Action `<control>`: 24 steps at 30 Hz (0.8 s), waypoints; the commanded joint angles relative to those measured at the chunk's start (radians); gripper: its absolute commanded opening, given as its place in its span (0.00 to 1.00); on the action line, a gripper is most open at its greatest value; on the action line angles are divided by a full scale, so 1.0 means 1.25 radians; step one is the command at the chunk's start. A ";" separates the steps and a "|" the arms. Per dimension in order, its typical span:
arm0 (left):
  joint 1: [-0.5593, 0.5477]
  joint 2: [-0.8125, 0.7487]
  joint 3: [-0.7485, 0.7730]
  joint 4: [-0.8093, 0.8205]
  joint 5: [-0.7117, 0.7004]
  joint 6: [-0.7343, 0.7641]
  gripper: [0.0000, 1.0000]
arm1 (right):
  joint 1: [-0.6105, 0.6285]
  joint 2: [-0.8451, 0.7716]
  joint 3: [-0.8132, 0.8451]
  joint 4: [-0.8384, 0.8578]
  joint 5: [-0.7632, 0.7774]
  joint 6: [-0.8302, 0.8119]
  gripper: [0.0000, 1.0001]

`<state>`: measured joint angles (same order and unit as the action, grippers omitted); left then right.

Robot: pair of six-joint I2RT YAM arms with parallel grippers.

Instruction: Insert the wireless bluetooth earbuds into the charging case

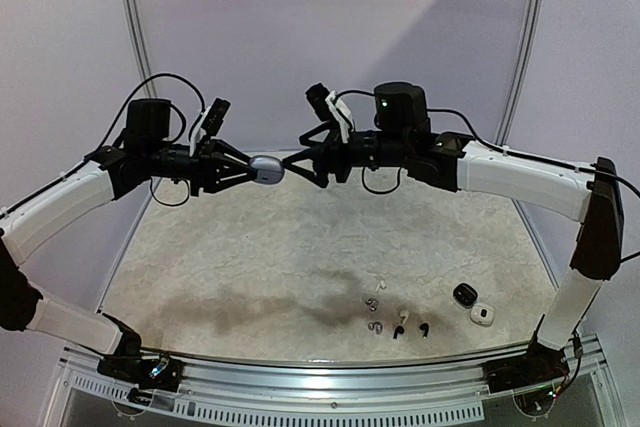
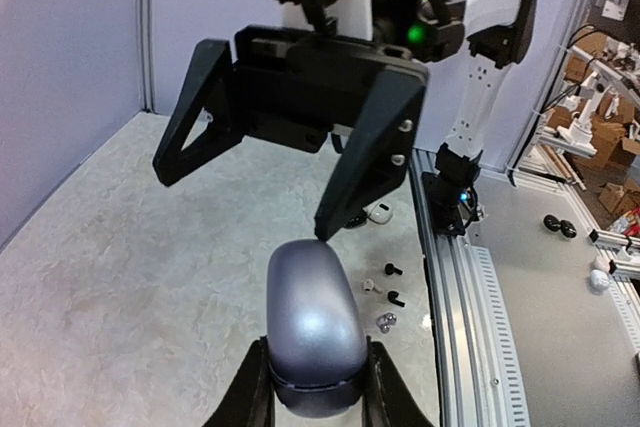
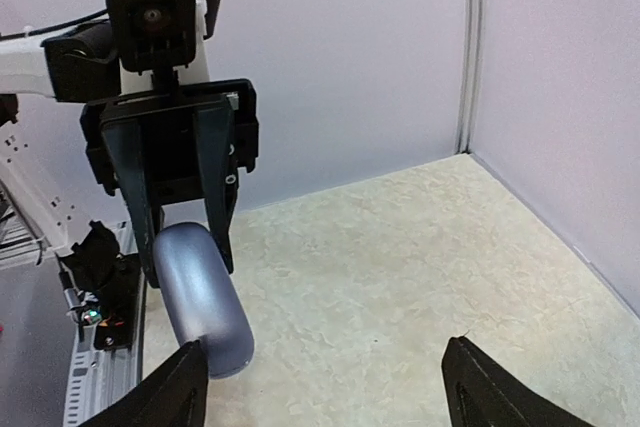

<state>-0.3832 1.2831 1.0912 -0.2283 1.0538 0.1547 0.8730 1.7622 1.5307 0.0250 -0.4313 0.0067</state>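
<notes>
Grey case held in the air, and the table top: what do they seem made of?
Grey case: probably moulded plastic with a satin, metallic blue-grey coat; it shows one soft highlight and a seam line. Table top: matte beige sheet with a marbled print, maybe vinyl or laminate; the look leaves that open.

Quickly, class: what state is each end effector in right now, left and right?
Left end effector: closed, holding the grey-blue charging case in the air.
Right end effector: open, holding nothing, one fingertip right by that case.
</notes>
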 commanded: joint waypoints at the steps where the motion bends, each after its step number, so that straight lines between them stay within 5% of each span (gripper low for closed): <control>1: -0.001 0.002 -0.036 0.143 0.069 -0.043 0.00 | -0.008 0.035 0.002 0.020 -0.188 0.171 0.78; 10: -0.005 -0.004 -0.069 0.215 0.047 -0.107 0.00 | -0.001 0.060 0.006 0.075 -0.238 0.174 0.61; 15: -0.006 -0.005 -0.074 0.243 0.049 -0.121 0.00 | 0.004 0.074 0.042 0.045 -0.244 0.147 0.33; 24: -0.006 0.001 -0.074 0.241 0.065 -0.141 0.00 | 0.005 0.070 0.058 0.025 -0.249 0.123 0.08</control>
<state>-0.3859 1.2831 1.0142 0.0463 1.1263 -0.0097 0.8692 1.8347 1.5726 0.0654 -0.7364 0.1692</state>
